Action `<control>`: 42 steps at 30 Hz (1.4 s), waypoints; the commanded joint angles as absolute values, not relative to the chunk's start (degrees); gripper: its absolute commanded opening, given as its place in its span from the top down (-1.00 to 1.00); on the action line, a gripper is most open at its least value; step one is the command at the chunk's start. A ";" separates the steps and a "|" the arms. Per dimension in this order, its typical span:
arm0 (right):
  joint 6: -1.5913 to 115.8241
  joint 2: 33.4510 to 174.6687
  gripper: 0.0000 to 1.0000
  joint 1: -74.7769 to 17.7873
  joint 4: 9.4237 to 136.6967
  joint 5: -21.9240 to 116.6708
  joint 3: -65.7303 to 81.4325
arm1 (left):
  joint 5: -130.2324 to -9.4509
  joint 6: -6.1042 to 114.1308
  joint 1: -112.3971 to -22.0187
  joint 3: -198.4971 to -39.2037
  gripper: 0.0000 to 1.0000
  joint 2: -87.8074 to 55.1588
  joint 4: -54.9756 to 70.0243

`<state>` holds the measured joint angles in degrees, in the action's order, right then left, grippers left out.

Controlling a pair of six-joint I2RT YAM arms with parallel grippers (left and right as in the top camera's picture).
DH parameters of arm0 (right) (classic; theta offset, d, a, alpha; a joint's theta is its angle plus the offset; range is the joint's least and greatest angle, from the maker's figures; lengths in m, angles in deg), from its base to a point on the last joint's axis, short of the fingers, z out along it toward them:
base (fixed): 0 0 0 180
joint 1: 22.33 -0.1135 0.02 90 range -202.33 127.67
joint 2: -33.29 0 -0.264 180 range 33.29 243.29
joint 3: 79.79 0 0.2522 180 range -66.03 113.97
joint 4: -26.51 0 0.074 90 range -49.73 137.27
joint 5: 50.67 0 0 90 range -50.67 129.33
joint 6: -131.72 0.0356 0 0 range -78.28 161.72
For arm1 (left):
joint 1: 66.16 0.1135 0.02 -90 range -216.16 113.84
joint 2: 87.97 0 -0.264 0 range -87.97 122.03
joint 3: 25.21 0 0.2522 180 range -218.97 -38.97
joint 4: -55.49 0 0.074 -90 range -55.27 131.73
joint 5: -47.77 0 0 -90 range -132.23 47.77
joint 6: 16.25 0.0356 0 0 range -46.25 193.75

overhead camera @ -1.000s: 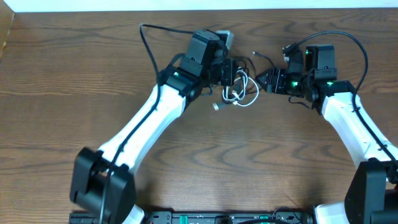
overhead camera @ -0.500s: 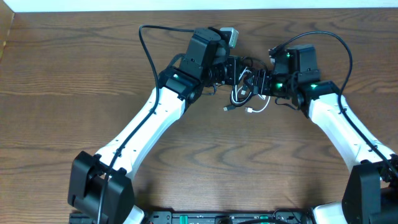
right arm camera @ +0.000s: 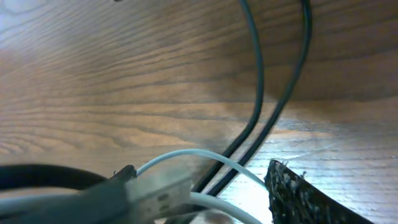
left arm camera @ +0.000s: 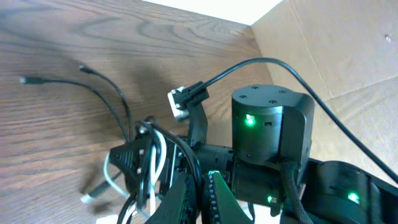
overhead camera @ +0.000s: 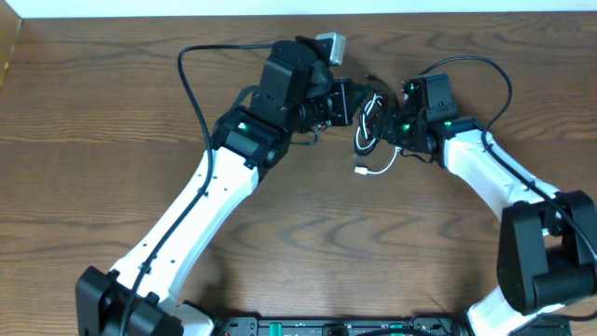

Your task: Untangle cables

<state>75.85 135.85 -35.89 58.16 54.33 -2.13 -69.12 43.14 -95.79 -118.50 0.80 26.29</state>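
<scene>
The cables sit in the far part of the table (overhead camera: 93, 140), toward 12 o'clock from its middle in the overhead view, bunched between the two claws. The black cable (overhead camera: 360, 138) makes a small loop there. The white cable (overhead camera: 384, 164) curls through it and drops toward 6 o'clock, where its small plug (overhead camera: 361, 171) lies apart from the bunch. They are not yet separated.

The left claw (left arm camera: 199, 179) is at 9 o'clock of the bunch. Its fingers are pressed together, and the black cable runs into their tips, so it appears to pinch that cable. This is probably an anchor, so that one cord stays fixed while the other is drawn out.

The right claw (right arm camera: 227, 186) is at 3 o'clock of the bunch. In its own camera its fingers stand apart, and two black strands and the white strand pass through the gap without being squeezed. It seems placed to choose one strand before closing. Closing now would likely catch both colours.

The left claw is well above the right one, so there is room between them. The far edge of the table is close at 12 o'clock, and each arm's own thick wire (overhead camera: 191, 84) arches on that side. Bare wood spreads wide toward 6 o'clock, and also toward 3 and 9 o'clock, so pulling apart sideways or toward the near side looks safer.
</scene>
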 commanded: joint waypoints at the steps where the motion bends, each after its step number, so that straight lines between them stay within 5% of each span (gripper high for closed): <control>1: 77.95 139.48 -0.22 -34.06 59.41 50.01 -2.65 | -70.10 42.35 -92.40 -119.88 0.85 -6.46 27.82; 11: 75.59 139.81 -0.25 -30.87 62.14 50.07 -2.72 | -70.13 42.40 -81.23 -119.88 0.85 -10.63 24.61; 22: 72.42 139.81 -0.15 -30.89 61.75 52.15 -2.72 | -69.62 44.58 -85.73 -119.86 0.85 0.12 18.86; 31: 72.31 139.81 -0.15 -30.78 61.71 52.35 -2.72 | -64.66 43.93 -89.29 -119.86 0.32 13.85 20.17; 42: 72.29 139.81 -0.18 -30.78 61.71 52.35 -2.72 | -60.53 35.45 -92.66 -119.86 0.28 27.95 22.66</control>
